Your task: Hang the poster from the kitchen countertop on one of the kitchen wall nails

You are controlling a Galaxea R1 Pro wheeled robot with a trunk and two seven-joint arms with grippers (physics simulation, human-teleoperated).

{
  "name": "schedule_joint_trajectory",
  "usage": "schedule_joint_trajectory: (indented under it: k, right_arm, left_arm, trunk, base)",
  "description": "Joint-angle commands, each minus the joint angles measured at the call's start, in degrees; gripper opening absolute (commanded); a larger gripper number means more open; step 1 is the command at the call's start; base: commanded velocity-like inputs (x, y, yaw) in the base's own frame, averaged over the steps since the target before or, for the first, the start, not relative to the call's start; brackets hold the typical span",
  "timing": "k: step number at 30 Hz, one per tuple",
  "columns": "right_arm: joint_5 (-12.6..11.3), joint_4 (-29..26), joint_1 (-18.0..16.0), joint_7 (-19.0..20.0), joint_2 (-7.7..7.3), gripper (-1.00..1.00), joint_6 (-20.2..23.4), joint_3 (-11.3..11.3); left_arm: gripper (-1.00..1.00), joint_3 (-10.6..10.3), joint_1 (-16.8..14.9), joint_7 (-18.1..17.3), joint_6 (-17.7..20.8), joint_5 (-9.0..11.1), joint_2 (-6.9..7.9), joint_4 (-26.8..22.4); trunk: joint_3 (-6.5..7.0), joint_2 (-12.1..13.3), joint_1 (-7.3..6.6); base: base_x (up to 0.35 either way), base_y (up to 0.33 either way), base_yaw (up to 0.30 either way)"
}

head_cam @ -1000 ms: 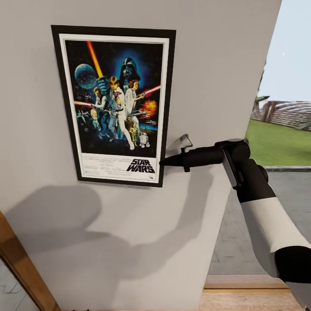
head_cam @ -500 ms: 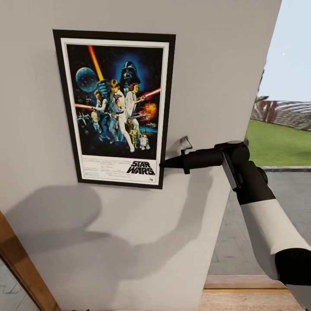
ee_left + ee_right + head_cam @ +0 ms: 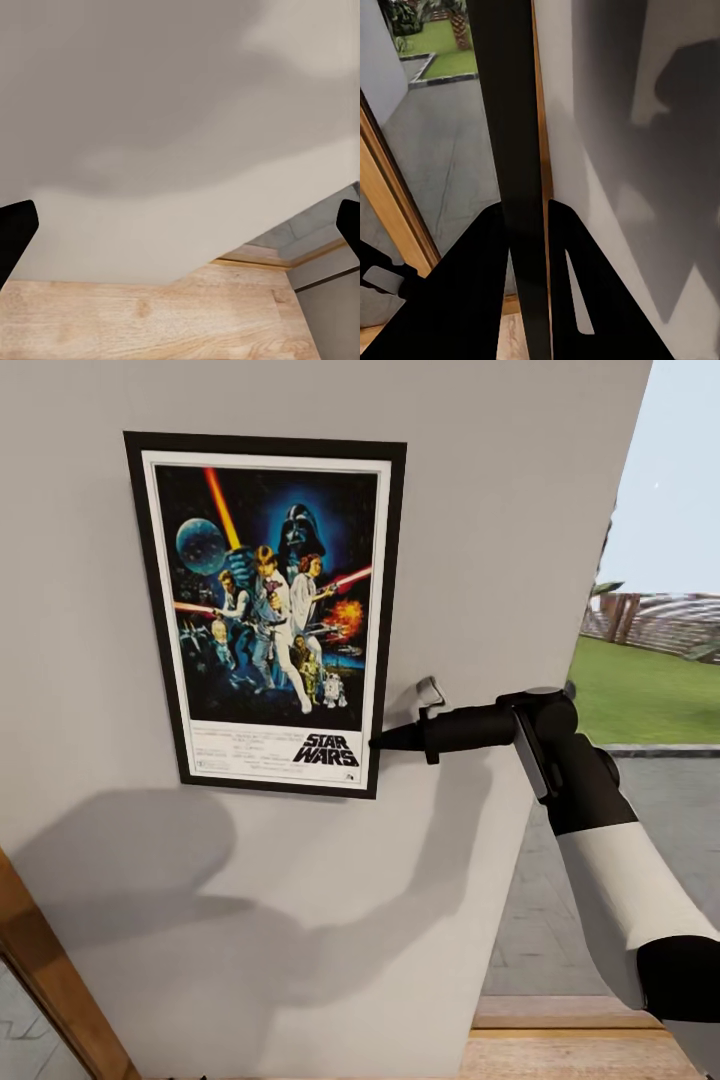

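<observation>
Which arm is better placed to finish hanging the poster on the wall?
Right. The right gripper is shut on the poster at its lower right edge, against the wall. The left gripper is open, facing bare wall.

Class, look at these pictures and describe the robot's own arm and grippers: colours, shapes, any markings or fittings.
In the head view the right arm has a white rounded shell between matte black joint sections, with a grey strip along the wrist. The right gripper is black, a cylindrical body tapering to slim pointed fingers, with a small grey bracket on top. The left gripper shows black fingers with blunt ends. No cables are visible.
</observation>
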Motion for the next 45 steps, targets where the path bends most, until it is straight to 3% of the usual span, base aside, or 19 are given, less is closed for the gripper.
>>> schedule_joint_trajectory:
  k: [1,45]
  right_arm:
    - [-0.2,0.0,0.0,0.1,-0.05,-1.0,0.8,0.1]
    - [-0.2,0.0,0.0,0.1,0.02,-1.0,0.7,0.1]
  left_arm:
    - [1.0,-0.3,0.0,-0.1,-0.3,0.3,0.01,0.0]
    - [1.0,-0.3,0.0,-0.2,-0.3,0.3,0.24,0.1]
  trunk:
    - [-0.03,0.0,0.02]
    - [-0.03,0.0,0.02]
  base:
    - [0.0,0.0,0.0]
    - [0.01,0.069,0.0]
